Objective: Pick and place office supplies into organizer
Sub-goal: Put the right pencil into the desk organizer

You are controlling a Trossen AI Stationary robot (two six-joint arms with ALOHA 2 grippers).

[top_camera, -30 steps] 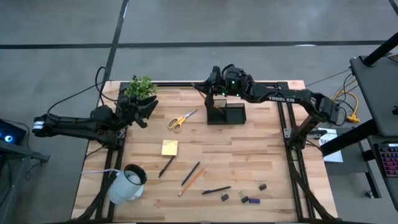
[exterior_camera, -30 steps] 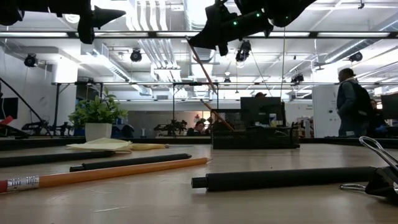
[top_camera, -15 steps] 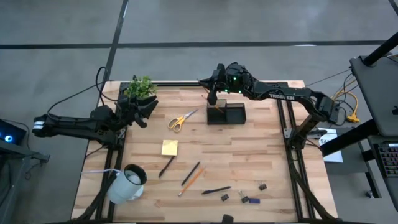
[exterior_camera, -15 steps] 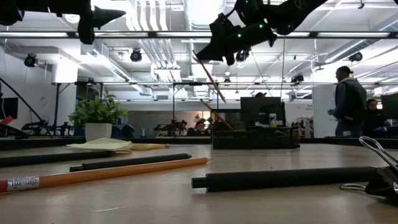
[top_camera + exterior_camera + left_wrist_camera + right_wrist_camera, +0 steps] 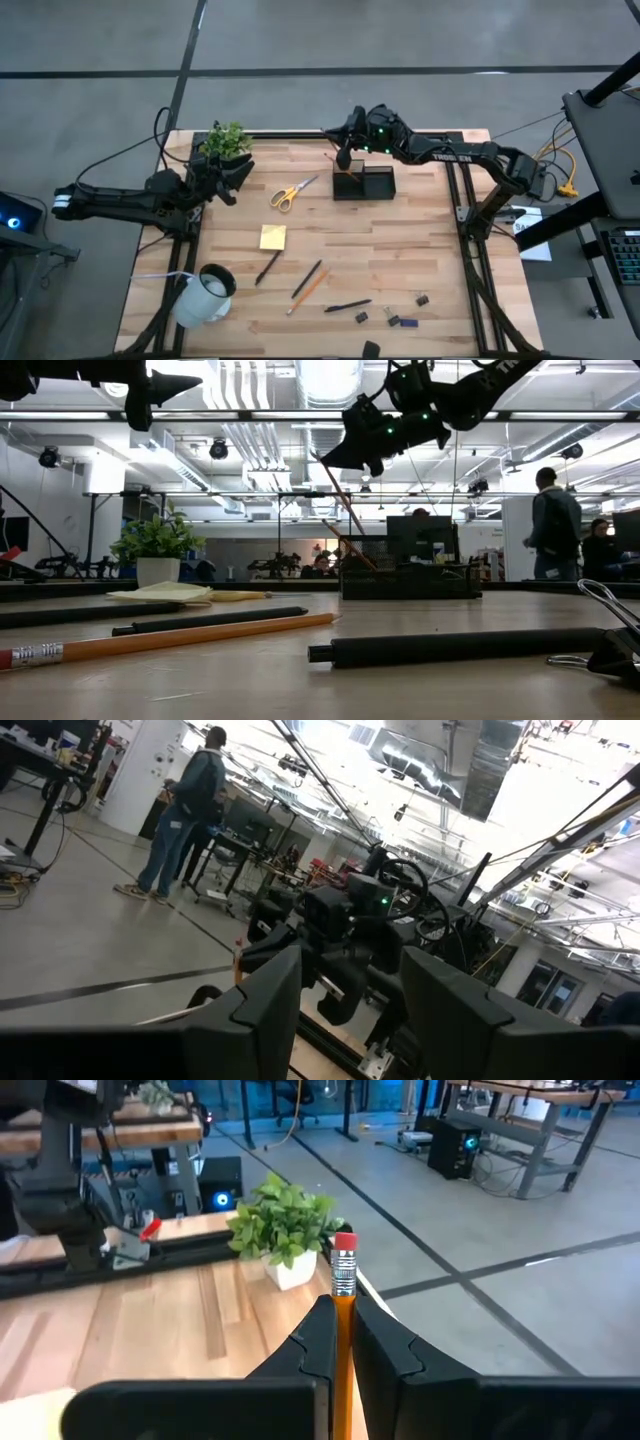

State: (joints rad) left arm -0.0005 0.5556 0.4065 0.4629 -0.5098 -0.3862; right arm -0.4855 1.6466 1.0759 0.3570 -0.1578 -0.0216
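Over the wooden table [image 5: 400, 250], our right gripper [image 5: 343, 158] pinched a light, stiff pencil [image 5: 343, 1320] near its eraser, above the organizer [image 5: 364, 184]; the left gripper [image 5: 238, 176] waited open.

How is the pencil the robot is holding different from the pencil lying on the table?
The held pencil is pinched in the right gripper above the organizer; the loose pencil touches no gripper. The held pencil stands steeply tilted in the air, eraser end up, while the loose pencil lies flat on the table among dark pens. The held pencil is at the table's far side, the loose pencil nearer the front. Both are thin and orange.
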